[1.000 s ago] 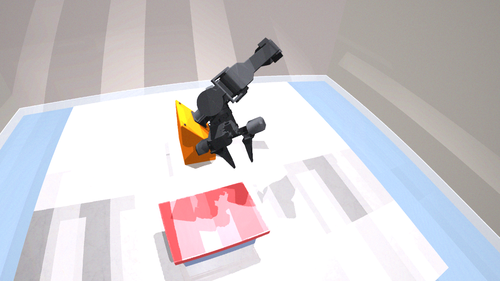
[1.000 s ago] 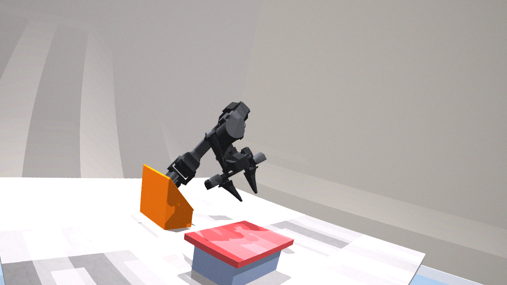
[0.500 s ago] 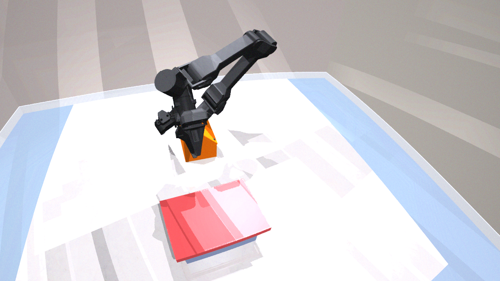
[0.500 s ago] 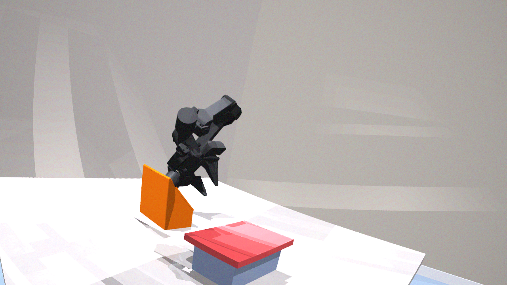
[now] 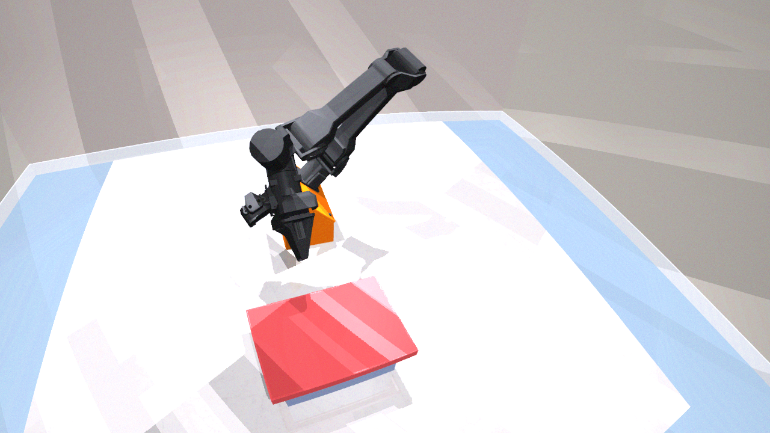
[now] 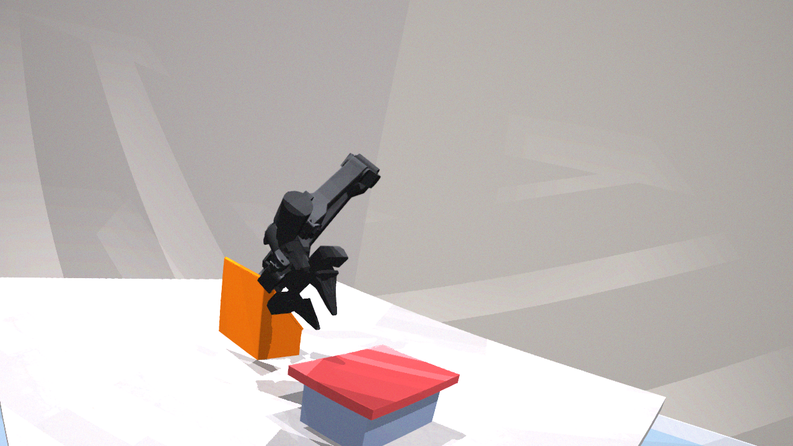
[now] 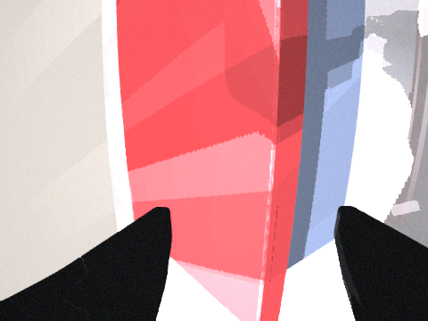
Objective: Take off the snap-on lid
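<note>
The flat red rectangular lid (image 5: pixel 331 336) (image 6: pixel 374 380) (image 7: pixel 201 178) sits on the blue-grey box (image 5: pixel 344 385) (image 6: pixel 332 413) (image 7: pixel 332 178) on the white desk (image 5: pixel 511 323) (image 6: pixel 138 376), its overhanging rim offering a grip to the black two-fingered hand (image 5: pixel 298 237) (image 6: pixel 327 321) (image 7: pixel 253 209), parted and empty, angled toward it before the orange wedge-shaped base (image 5: pixel 323 230) (image 6: pixel 241 310), which seems no obstacle.

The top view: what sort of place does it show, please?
It looks like a robot test bench, perhaps in a lab: a black robot arm on an orange stand, and a blue box with a red lid, all on one wide white table.
</note>
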`<state>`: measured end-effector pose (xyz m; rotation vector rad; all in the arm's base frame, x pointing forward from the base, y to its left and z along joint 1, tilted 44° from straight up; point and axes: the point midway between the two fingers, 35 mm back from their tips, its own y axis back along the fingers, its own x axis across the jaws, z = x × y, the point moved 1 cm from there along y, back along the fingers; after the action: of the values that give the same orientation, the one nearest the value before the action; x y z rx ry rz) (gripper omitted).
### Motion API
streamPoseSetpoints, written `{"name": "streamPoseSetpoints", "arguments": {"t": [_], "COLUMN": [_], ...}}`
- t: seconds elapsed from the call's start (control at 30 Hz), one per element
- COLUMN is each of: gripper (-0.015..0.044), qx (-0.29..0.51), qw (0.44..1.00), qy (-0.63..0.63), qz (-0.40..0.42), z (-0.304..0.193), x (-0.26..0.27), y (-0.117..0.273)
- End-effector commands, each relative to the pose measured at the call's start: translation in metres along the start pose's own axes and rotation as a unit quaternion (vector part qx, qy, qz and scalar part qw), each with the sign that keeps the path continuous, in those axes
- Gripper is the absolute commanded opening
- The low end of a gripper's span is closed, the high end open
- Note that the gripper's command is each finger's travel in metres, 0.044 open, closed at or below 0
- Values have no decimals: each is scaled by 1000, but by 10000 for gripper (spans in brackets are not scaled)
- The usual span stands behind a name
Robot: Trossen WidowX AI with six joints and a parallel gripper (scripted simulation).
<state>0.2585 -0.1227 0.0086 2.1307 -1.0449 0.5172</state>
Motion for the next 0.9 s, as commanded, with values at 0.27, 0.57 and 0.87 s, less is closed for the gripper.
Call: {"name": "streamPoseSetpoints", "arguments": {"t": [0.27,0.57,0.87], "gripper": [235,235,235], "qx": [-2,-4,-5], "qw": [1000,1000,1000], "qy": [-7,-7,-6], "qz": [-6,-9,-10], "z": [-1,1,2], "x": [-13,-13,-13], "y": [-14,-28,-43]}}
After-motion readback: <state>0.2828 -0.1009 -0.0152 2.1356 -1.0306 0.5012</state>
